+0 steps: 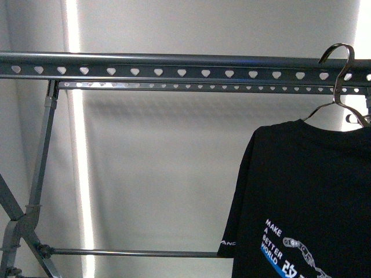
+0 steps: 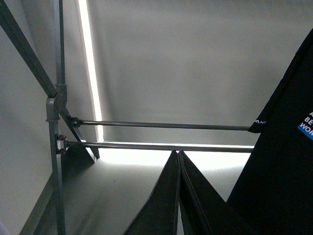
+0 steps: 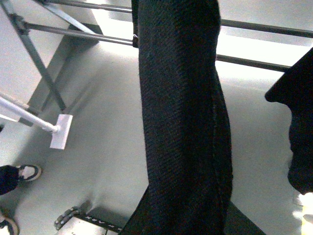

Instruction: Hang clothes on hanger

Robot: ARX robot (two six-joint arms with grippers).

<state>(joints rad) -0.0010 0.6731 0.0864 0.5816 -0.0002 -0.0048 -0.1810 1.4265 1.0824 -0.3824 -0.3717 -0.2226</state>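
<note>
The black T-shirt (image 1: 307, 191) with white "MAKE A BETTER WORLD" print hangs on a metal wire hanger (image 1: 339, 81) whose hook is in front of the grey perforated rail (image 1: 174, 66) at the right of the front view. Neither arm shows there. In the left wrist view my left gripper (image 2: 178, 156) is shut, its dark fingers pressed together and empty, with the T-shirt (image 2: 283, 147) hanging just beside it. In the right wrist view a thick fold of the T-shirt (image 3: 181, 122) runs down between my right gripper's jaws, and the right gripper (image 3: 178, 215) is shut on it; the fabric hides the fingertips.
The drying rack has slanted grey legs (image 1: 35, 185) at the left and lower crossbars (image 2: 161, 126). A pale wall stands behind it. On the floor a white bar ends in a flat white plate (image 3: 61, 131), near a person's shoe (image 3: 27, 172).
</note>
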